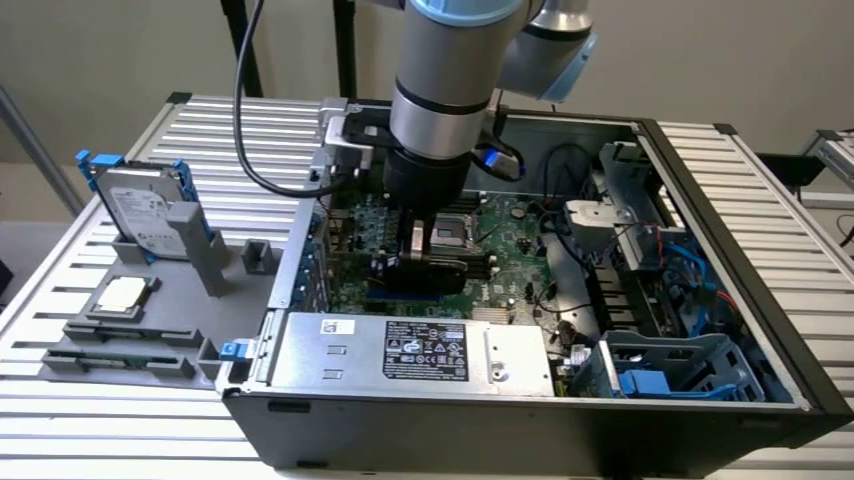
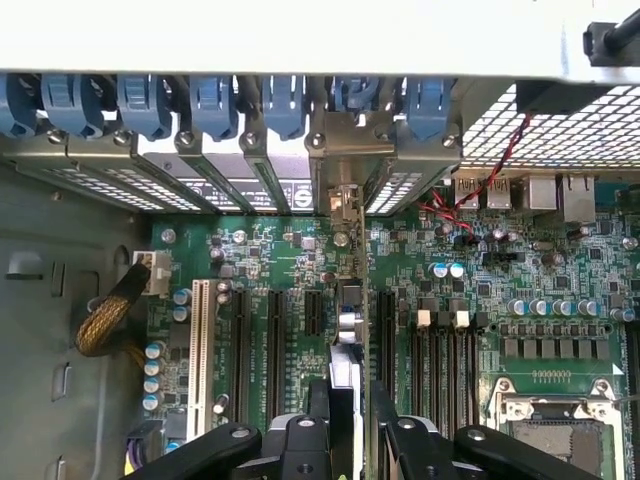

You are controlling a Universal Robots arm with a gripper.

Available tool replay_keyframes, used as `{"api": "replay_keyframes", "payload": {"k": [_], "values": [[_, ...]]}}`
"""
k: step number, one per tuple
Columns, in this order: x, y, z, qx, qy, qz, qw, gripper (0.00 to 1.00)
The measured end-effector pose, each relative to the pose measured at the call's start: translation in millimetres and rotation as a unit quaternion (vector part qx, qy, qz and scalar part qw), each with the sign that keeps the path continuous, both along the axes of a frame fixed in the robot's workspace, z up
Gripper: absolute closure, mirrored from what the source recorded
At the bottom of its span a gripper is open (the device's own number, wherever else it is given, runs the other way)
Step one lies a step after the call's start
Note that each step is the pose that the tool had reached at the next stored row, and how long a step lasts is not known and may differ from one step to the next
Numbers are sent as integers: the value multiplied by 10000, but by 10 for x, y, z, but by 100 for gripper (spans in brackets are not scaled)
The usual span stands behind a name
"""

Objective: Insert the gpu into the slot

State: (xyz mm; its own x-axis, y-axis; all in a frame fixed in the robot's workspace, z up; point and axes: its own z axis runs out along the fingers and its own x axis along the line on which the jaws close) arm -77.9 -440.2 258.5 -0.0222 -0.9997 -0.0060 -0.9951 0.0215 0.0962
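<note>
My gripper (image 2: 350, 405) is down inside the open computer case (image 1: 534, 435), closed narrow on the gpu (image 2: 344, 365), which stands on edge between my fingers (image 2: 410, 440). The case holds one green motherboard (image 2: 280, 250), one silver power supply (image 1: 400, 350) and one blue drive cage (image 1: 667, 370). The slot (image 1: 400, 297) lies straight below my grip, with the card's lower edge right at it; I cannot tell whether it is seated. Beside my fingers run four black memory slots (image 2: 440, 365) and one white slot (image 2: 200, 345). Outside the case, well away from my gripper, a grey holder (image 1: 147, 335) carries one hard drive (image 1: 138, 208) and one processor chip (image 1: 123, 293).
</note>
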Motion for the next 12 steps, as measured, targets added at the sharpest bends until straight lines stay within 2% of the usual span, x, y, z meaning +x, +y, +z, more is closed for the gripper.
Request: {"api": "replay_keyframes", "payload": {"k": [12], "values": [[5,-18,-55,-3,39,0,10000,74]]}}
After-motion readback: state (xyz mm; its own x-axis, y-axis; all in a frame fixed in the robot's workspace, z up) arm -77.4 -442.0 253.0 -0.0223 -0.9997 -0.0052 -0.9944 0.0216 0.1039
